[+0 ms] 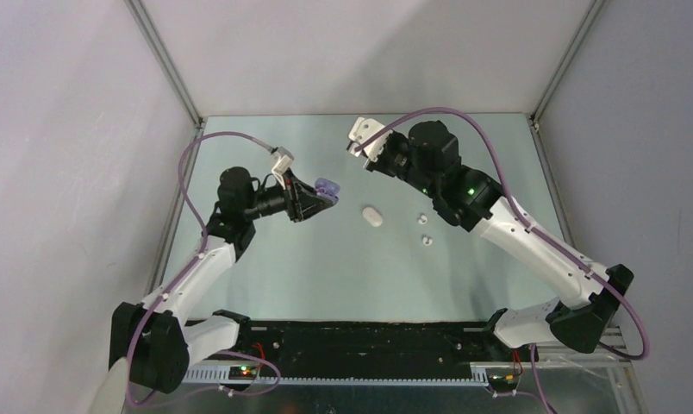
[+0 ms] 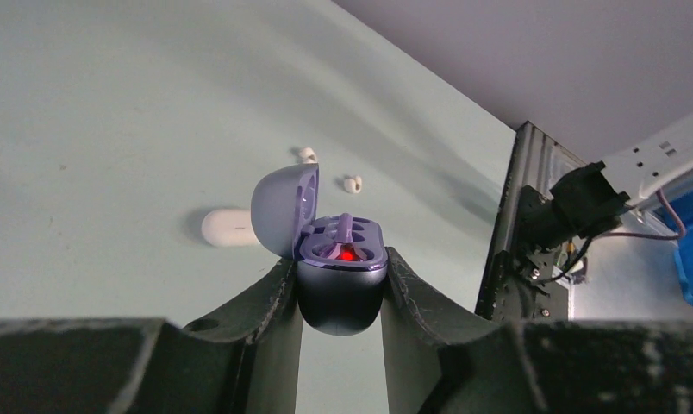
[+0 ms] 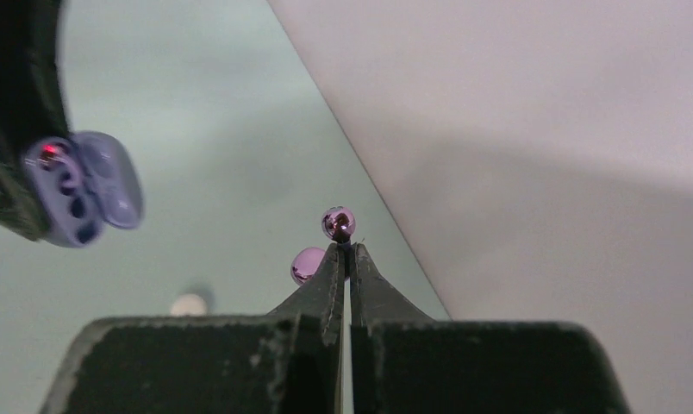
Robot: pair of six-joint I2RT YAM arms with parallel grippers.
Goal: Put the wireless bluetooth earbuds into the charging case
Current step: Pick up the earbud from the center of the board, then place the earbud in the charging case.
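Left hand [image 2: 340, 260] pinches the open lilac charging case [image 2: 341, 297]; right hand [image 3: 344, 248], pressed together, bears a purple earbud [image 3: 338, 223] near the wall [image 3: 541, 172].

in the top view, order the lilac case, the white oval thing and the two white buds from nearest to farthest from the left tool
1. lilac case: gripped in the left tool itself.
2. white oval piece: on the table, just to the right.
3. far white bud and near white bud: farther right still; too close to call between them.
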